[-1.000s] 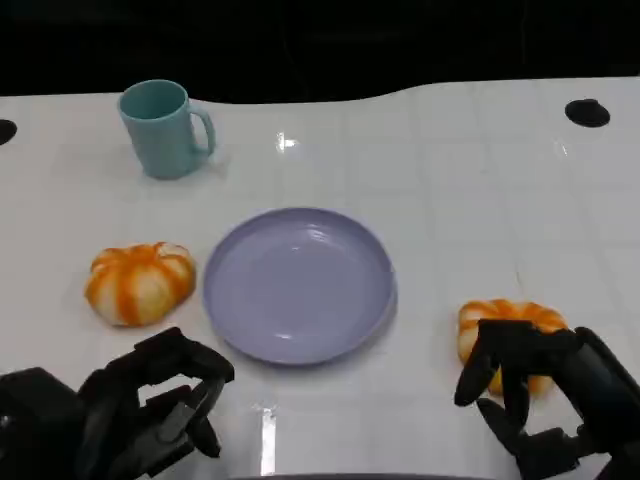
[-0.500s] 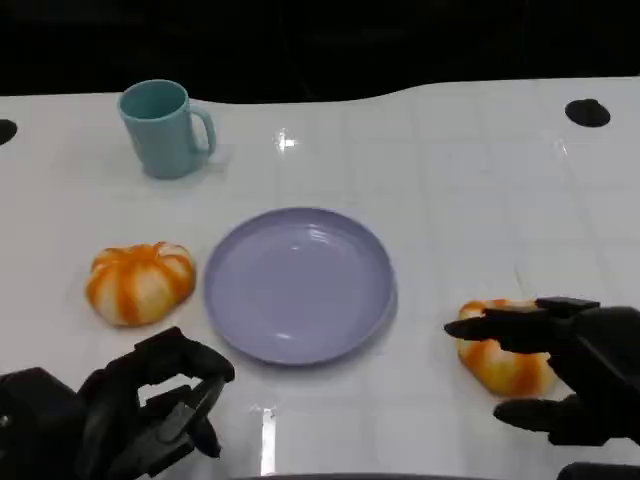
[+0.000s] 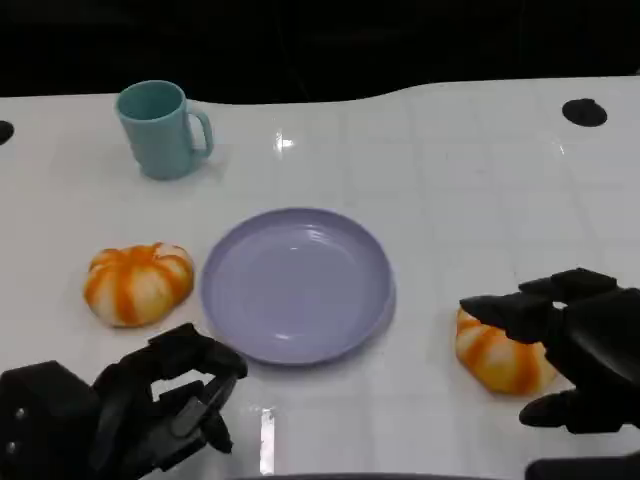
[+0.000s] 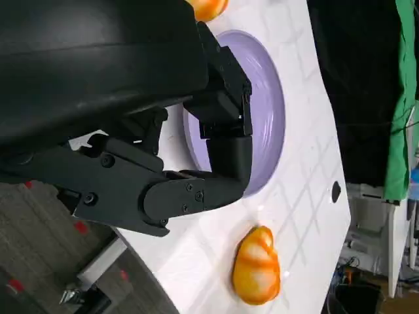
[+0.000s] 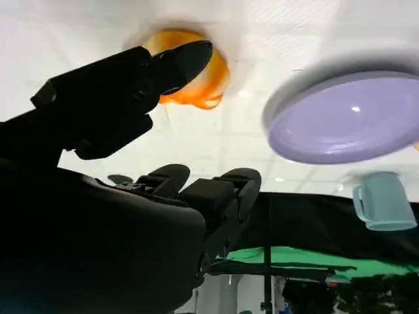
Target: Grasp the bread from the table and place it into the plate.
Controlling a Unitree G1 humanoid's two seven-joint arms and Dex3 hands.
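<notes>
Round lilac plate [image 3: 297, 284] centre, orange-striped bread roll [image 3: 497, 352] at four o'clock under right hand [image 3: 575, 345] with fingers spread, holding nothing, left hand [image 3: 150, 410] at seven o'clock, fingers curled in, empty

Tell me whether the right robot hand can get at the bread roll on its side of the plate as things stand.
Probably yes. The right robot hand is open beside the bread roll, with its fingers spread over the top of it. Nothing lies between them on the table, and the plate sits off to the side.

The white surface [image 3: 450, 180] looks glossy and smooth, throwing back ceiling light. The lilac plate [image 3: 297, 284] has a smooth satin sheen, like plastic. The teal mug [image 3: 160, 128] looks matt. Both orange-striped bread rolls [image 3: 138, 282] [image 3: 498, 355] look smooth. The hands' black shells [image 4: 98, 65] seem matt plastic.
</notes>
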